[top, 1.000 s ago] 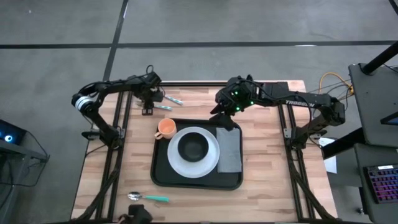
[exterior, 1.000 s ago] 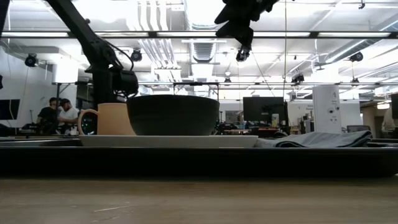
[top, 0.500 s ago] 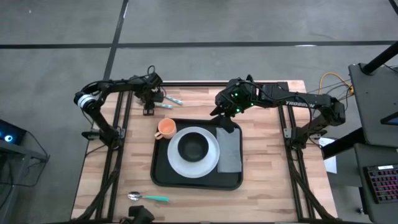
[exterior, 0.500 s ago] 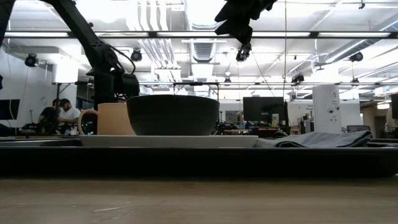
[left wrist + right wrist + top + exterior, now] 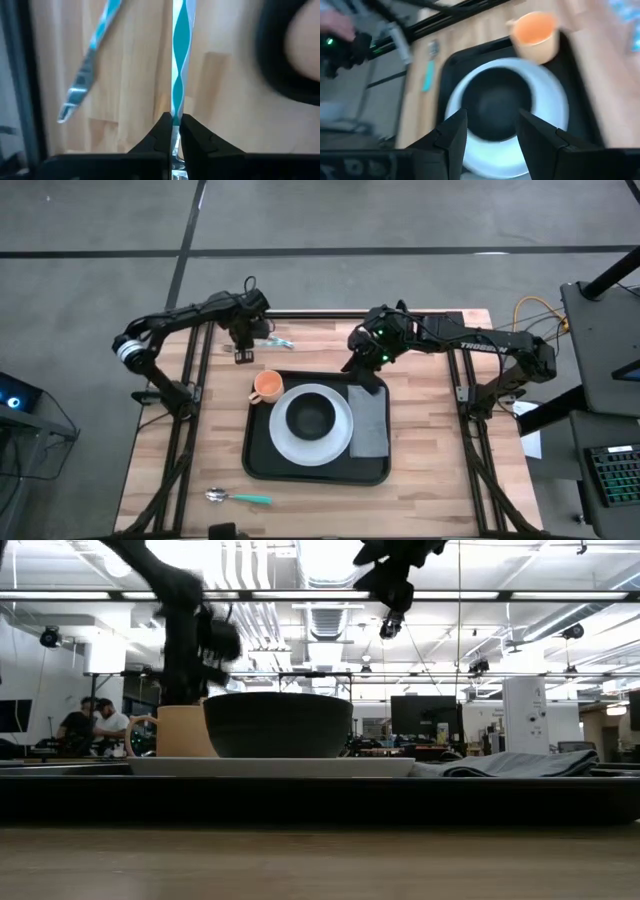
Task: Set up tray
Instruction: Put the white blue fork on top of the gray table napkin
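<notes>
Your left gripper is pinching a teal-handled utensil at eleven o'clock of the tray, which sits mid-table; this looks like the pickup step; next, lift and carry it trayward; right gripper hovers spread above the tray.

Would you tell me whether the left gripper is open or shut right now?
Shut: the left gripper has its fingers pinched on a teal-handled utensil over the table.

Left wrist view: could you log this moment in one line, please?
left tool: shut on teal-handled utensil | right tool: open above tray
</notes>
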{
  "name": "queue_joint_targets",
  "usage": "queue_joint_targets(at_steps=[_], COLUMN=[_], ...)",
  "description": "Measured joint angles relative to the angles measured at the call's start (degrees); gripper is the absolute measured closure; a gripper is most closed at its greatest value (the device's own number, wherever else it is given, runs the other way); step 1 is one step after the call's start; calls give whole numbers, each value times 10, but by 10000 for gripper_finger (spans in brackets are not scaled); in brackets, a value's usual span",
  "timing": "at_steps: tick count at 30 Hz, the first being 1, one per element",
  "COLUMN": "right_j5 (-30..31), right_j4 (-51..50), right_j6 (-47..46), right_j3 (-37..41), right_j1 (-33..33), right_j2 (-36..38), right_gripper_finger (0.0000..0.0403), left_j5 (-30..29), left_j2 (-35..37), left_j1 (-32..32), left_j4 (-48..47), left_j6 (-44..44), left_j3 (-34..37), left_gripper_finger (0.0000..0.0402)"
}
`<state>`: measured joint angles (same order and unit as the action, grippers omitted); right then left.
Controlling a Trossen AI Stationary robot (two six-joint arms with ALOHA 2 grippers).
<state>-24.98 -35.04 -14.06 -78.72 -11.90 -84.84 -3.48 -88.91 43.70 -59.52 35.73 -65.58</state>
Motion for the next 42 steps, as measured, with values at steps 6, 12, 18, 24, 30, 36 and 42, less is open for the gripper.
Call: queue_joint_targets(at_steps=[6, 12, 18, 24, 30, 36, 42], right_j5=[-126, 2, 173, 150, 123, 97, 57], right_j4=[-39, -54, 9, 200, 274, 326, 438], right_j6=[-23, -36, -138, -307, -422, -425, -417], right_j3=[0, 25, 83, 169, 238, 257, 250], right_j1=[0, 19, 53, 64, 67, 66, 68], right_j2=[5, 51, 100, 113, 108, 86, 18], right_gripper_finger=[245, 239, 249, 253, 237, 223, 230], left_j5=[0, -12, -42, -59, -57, -56, -56], left_j2=[33, 33, 29, 29, 29, 27, -4], left_j1=[-112, -210, -280, -310, -350, -405, -439], left_j4=[-124, -187, -171, -124, -115, -57, -11], left_j6=[-17, -17, 26, 116, 226, 291, 295], left_j3=[-123, -190, -208, -208, -209, -208, -225], left_gripper_finger=[399, 400, 400, 400, 400, 400, 400])
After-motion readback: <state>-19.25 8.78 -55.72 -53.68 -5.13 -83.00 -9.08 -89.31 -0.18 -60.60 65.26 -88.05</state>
